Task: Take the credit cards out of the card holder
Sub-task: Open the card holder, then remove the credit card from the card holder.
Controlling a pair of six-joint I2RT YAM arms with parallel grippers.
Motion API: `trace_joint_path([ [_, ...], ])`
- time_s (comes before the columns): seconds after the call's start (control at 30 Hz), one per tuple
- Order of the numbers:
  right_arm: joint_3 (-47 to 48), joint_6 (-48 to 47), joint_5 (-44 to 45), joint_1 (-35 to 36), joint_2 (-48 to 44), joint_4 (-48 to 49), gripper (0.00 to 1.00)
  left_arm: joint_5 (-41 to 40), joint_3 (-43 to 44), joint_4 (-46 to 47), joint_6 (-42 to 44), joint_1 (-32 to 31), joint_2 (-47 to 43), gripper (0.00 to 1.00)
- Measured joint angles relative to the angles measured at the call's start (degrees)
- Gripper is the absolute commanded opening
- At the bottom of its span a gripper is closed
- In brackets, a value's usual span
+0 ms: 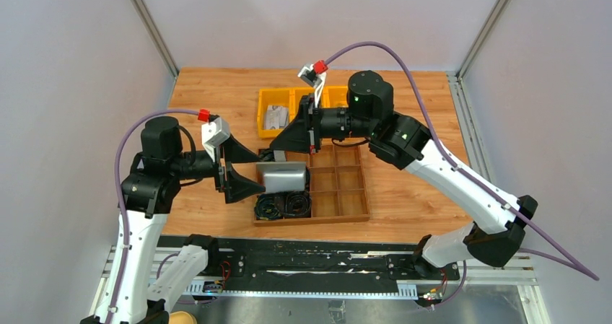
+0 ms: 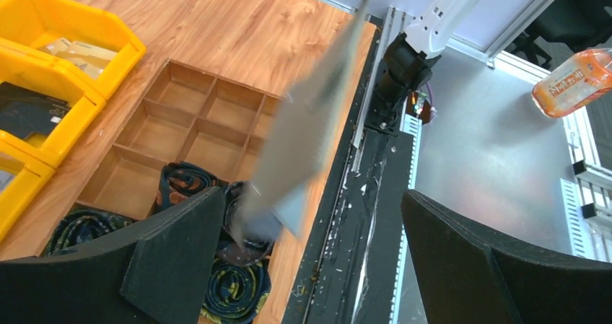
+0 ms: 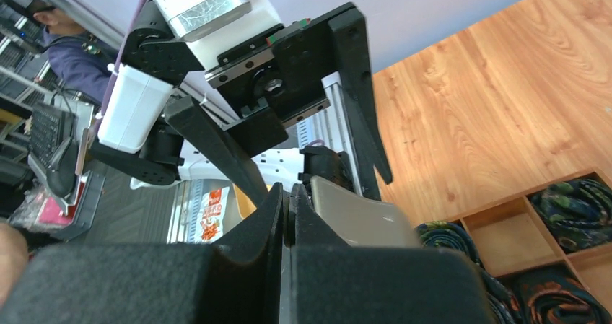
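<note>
The holder is clamped by the clenched right gripper and held between the released left gripper's fingers, seemingly untouched.

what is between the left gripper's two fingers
The card holder, held by the right gripper, hangs in that open gap; the left wrist view shows it.

White-and-black arms with purple cables, red connectors, black wedge-shaped pincer fingers.
</note>
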Motion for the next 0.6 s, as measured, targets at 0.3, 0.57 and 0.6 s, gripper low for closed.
trace_joint_path([
  [0.3,3.1,-0.59,-1.11,4.74,4.04,-0.46,0.0,0.74,-0.26,-0.04,2.56,0.0,-2.34,0.78],
  [0.57,4.81,-0.81,-1.27,6.21,5.2,-0.42,0.0,6.84,-0.72,-0.09,3.93,0.0,-3.17,0.28],
  [0.6,4.81,-0.81,-1.27,6.25,5.2,-0.39,0.0,6.88,-0.85,0.09,3.89,0.0,-3.19,0.35],
])
